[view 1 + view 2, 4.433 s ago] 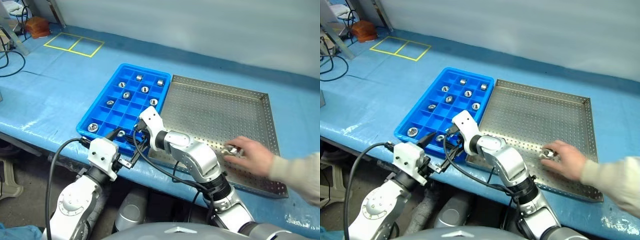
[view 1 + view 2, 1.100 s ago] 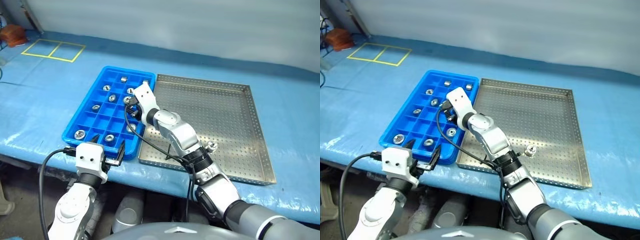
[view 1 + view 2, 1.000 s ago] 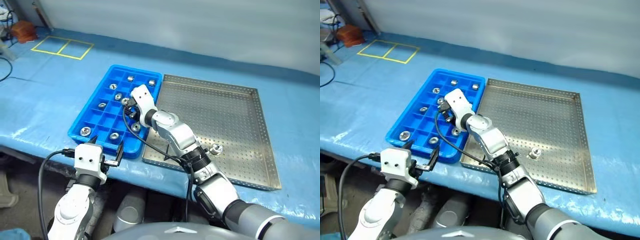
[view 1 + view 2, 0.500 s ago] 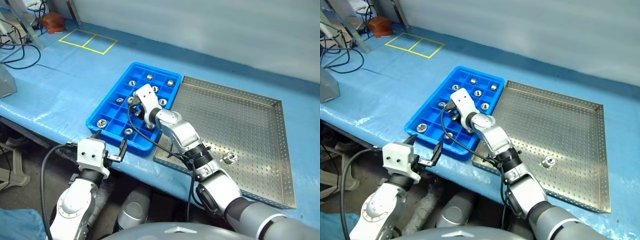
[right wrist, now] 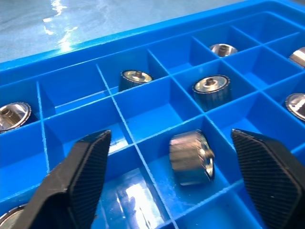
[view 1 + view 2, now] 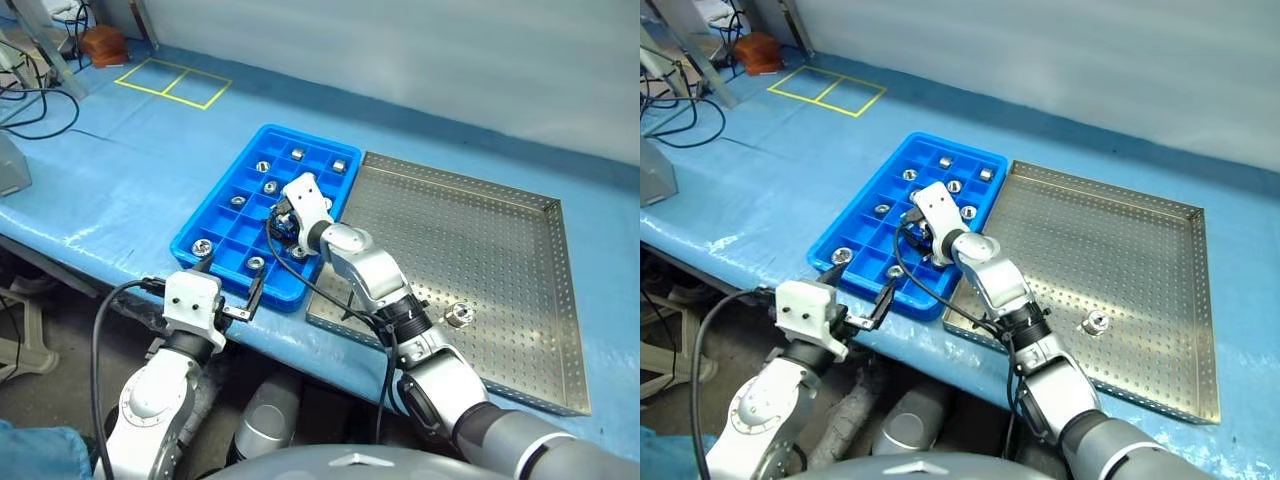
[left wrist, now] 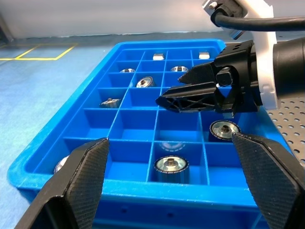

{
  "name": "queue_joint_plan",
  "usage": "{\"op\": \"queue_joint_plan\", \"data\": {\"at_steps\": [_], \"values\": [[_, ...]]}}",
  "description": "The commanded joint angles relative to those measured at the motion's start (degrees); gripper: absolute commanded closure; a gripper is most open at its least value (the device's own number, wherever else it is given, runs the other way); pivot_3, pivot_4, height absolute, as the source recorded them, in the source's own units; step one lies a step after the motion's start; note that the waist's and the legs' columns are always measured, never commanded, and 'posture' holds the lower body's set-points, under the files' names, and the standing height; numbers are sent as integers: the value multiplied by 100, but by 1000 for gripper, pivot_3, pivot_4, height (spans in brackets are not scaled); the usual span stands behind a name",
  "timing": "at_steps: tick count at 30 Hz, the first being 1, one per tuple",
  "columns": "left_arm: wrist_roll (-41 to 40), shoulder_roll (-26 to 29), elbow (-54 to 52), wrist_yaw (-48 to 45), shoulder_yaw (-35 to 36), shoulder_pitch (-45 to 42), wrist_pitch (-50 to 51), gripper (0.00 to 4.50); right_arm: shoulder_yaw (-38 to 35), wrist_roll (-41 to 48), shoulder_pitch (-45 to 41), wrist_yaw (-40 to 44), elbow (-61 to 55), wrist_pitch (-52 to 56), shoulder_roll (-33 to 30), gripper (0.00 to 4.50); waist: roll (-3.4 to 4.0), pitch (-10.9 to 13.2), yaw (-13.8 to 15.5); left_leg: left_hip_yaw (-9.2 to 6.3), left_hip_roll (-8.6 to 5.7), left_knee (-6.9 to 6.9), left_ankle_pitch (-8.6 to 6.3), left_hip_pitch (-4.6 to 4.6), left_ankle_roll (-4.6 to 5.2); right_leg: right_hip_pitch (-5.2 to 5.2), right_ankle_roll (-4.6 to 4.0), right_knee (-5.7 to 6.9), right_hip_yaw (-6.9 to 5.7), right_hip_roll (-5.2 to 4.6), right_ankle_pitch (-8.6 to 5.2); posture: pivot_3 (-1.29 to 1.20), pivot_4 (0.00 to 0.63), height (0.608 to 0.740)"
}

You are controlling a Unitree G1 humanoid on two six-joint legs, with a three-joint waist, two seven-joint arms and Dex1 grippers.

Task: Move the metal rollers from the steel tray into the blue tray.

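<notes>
right hand [image 6: 919, 236] is hanging over the blue tray [image 6: 215, 215], its fingers now spread wide with nothing between them; about two seconds back they were shut. the roller [image 5: 191, 157] it was carrying is lying on its side in a compartment just below the fingers, apparently released. left hand [image 6: 228, 292] is waiting wide open and empty at the blue tray's near edge. about ten rollers are sitting in compartments. one roller [image 6: 459, 317] is still lying in the steel tray [image 6: 520, 235] on the table [image 6: 120, 160], so another trip looks due.
</notes>
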Motion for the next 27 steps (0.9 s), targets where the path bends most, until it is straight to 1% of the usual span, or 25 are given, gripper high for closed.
{"op": "queue_joint_plan", "data": {"at_steps": [1, 6, 9, 11, 12, 15, 19, 23, 27], "values": [[-137, 55, 100, -155, -94, -188, 37, 0, -232, 34, 92, -80, -876, 281, -134, 15, 1, 0, -38, -1, -1, 1, 0, -1, 0, 1, 0, 0, -1, -1, 0, 379, 150, 740], [-260, 145, 411, -401, -266, -597, 84, 0, -547, 115, 631, -176, -2363, 1132, -565, 15, 2, -1, -345, -3, -5, 9, 0, -6, 0, 4, 2, -3, -3, -6, 1, 249, 150, 740], [-306, 195, 619, -557, -369, -955, 172, 0, -784, 148, 1016, -306, -3227, 1694, -777, 15, 6, -2, -638, -4, -8, 13, 0, -6, 1, 7, 4, -3, -2, -9, 3, 180, 150, 740], [-446, 232, 806, -736, -443, -1279, 433, 0, -944, 141, 1271, -414, -3747, 2039, -899, 15, 7, -3, -897, -4, -8, 15, 1, -6, 1, 9, 5, -1, -1, -9, 4, 144, 150, 740], [-481, 272, 896, -821, -486, -1421, 497, 0, -1010, 147, 1373, -470, -3960, 2189, -935, 15, 6, -3, -1085, -5, -9, 17, 1, -4, 2, 11, 5, 0, -1, -9, 4, 114, 150, 740], [-571, 323, 1266, -1123, -687, -1996, 561, 0, -1269, 170, 1794, -592, -4709, 2639, -1074, 15, 6, -2, -1502, -4, -8, 16, 1, 2, 3, 15, 5, 6, 7, -8, 5, 54, 150, 740], [-576, 328, 1757, -1433, -920, -2659, 609, 0, -1479, 232, 2283, -664, -5417, 2951, -1180, 15, 7, -2, -2030, -2, -7, 15, 1, 13, 5, 19, 6, 9, 23, -8, 8, -19, 150, 740], [-527, 190, 2481, -1558, -1162, -3400, 762, 0, -1617, 255, 2770, -766, -5937, 3044, -1191, 15, 6, -2, -2322, -4, -5, 17, 2, 22, 6, 20, 8, 18, 32, -2, 8, -67, 150, 740], [-387, 96, 3143, -1786, -1498, -3944, 616, 0, -1651, 279, 3244, -933, -6294, 2887, -1041, 15, 6, -2, -2472, -2, -4, 19, 3, 29, 8, 21, 10, 25, 41, 1, 8, -100, 150, 740]]}}
